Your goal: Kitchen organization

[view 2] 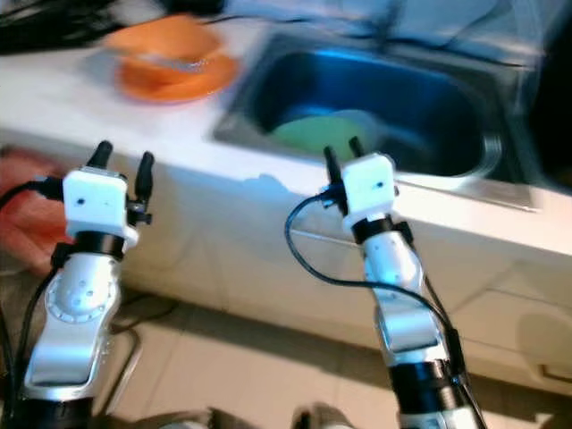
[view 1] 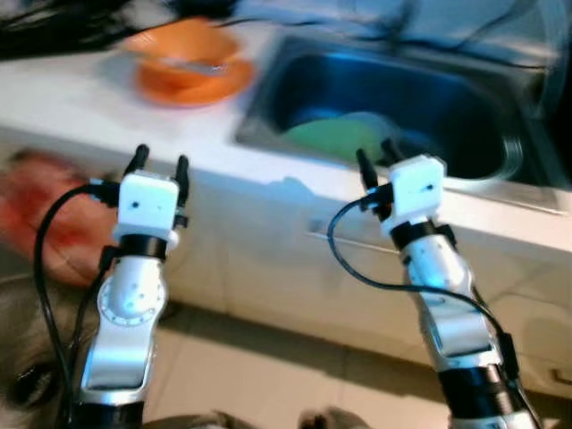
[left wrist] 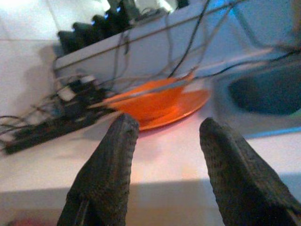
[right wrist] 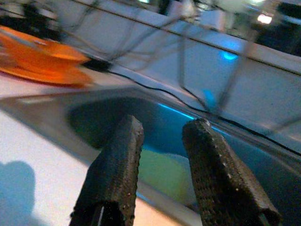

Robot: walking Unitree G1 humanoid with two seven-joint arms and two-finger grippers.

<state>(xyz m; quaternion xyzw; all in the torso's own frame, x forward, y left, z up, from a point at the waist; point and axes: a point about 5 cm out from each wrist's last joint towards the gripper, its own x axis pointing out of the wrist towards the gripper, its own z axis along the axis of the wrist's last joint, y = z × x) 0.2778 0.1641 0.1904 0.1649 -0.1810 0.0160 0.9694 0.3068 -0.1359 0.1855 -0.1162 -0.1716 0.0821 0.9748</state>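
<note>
Countertop ahead of me, white and blurred, with both arms raised in front of its edge. My left gripper hangs just short of the counter's front lip at about ten o'clock in the head view, fingers spread wide with nothing between them; in the left wrist view those two black fingertips frame an orange bowl sitting on an orange plate, and something thin and pale lies across the bowl's rim, too blurred for me to name. That bowl and plate sit on the counter up at eleven o'clock in the head view, well apart from the left gripper. Behind them, along the back wall, I see a tangle of dark cables and a black strip of some kind. My right gripper is at about three o'clock from the left one, poised over the near rim of the steel sink, fingers parted to a moderate gap and empty. Down in the basin lies a green plate-like thing, just beyond the right fingertips; I cannot tell its exact shape through the blur. Below the counter runs a pale cabinet front, and a reddish blurred shape sits at nine o'clock beside the left arm.
</note>
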